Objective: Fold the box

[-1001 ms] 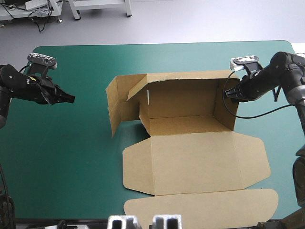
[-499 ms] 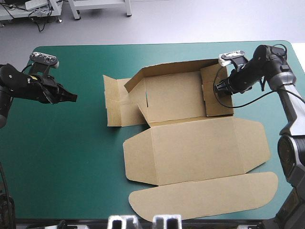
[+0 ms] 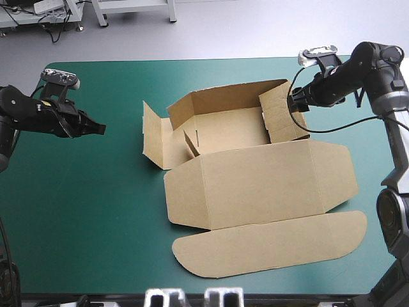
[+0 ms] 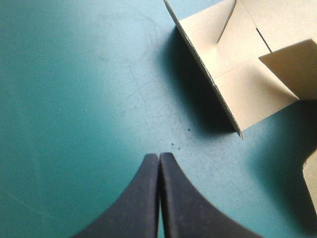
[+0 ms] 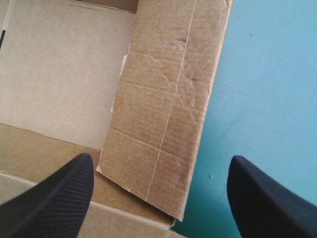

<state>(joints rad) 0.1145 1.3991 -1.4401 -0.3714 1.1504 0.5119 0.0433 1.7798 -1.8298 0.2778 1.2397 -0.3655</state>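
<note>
Lying part-folded, brown box; left tool closed, well apart; right tool spread over its flap

Light falls evenly from above, bright and soft, across the cover. In the high view the box throws only thin, faint shadows along its edges, and its inside is a shade darker than its flat lid. In the left wrist view a deeper, soft-edged shadow lies on the cover ahead of the closed fingers of the left gripper, at the foot of the raised flap. The cover dims toward the fingers' bases. In the right wrist view the wall between the parted fingers of the right gripper is lit flat, with its creases plain. The cover beside it is bright.
</note>
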